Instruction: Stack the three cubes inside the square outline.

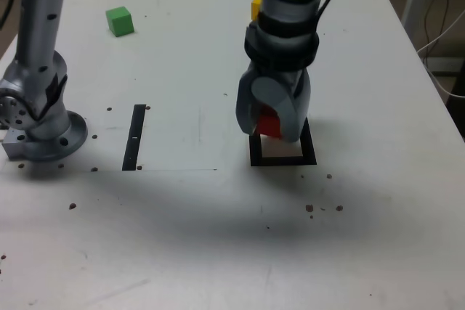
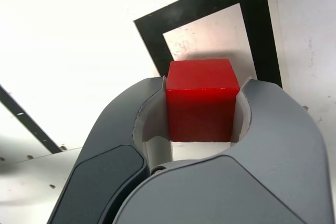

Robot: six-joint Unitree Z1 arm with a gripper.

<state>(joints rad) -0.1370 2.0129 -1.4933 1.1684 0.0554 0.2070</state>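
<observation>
yellow cube [image 1: 256, 7]: partly hidden | arm [image 1: 282, 27]: cut off above

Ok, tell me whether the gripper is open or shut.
Shut on the red cube: in the wrist view, the gripper's jaws press both its sides.

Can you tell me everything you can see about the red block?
The red cube is small with flat sides and straight edges. It looks smooth, maybe painted or plastic, with one brighter side and one darker side. The grey robot hand is holding it, with a finger pressed on each of two opposite sides. It is over the thick black square outline. I can't tell if its bottom touches the table.
</observation>
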